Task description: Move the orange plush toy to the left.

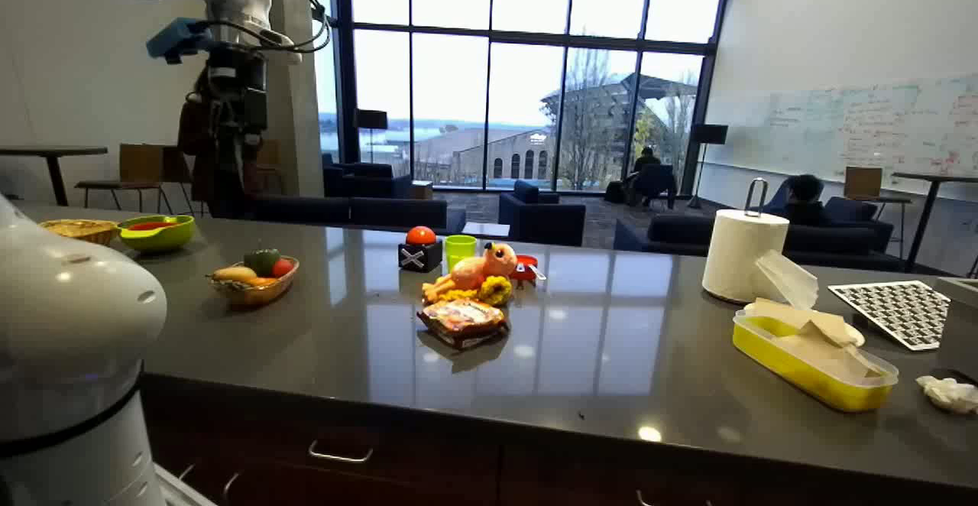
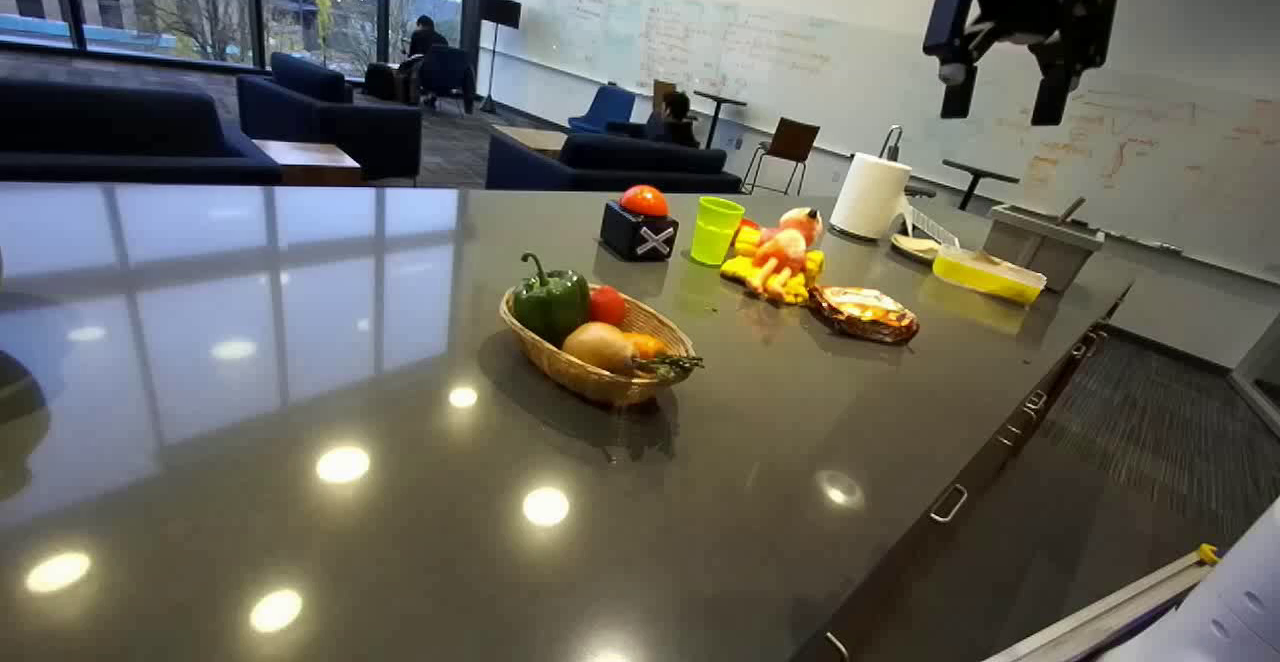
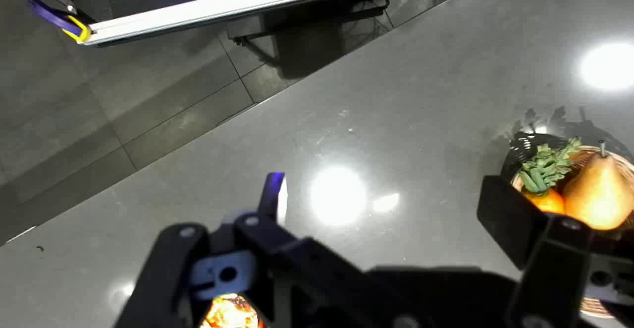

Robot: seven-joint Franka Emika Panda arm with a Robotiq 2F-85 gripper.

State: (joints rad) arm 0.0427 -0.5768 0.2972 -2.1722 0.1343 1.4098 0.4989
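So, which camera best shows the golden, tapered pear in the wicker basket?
The wrist view: from above, the golden pear looks largest, its taper and stem clear. Both exterior views show it smaller, at a slant, its stem unclear.

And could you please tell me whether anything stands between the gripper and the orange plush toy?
Nothing visible does: the open gripper hangs high above the counter, and nothing covers the orange plush toy. The lime-green cup and wrapped packet sit near it, not over it.
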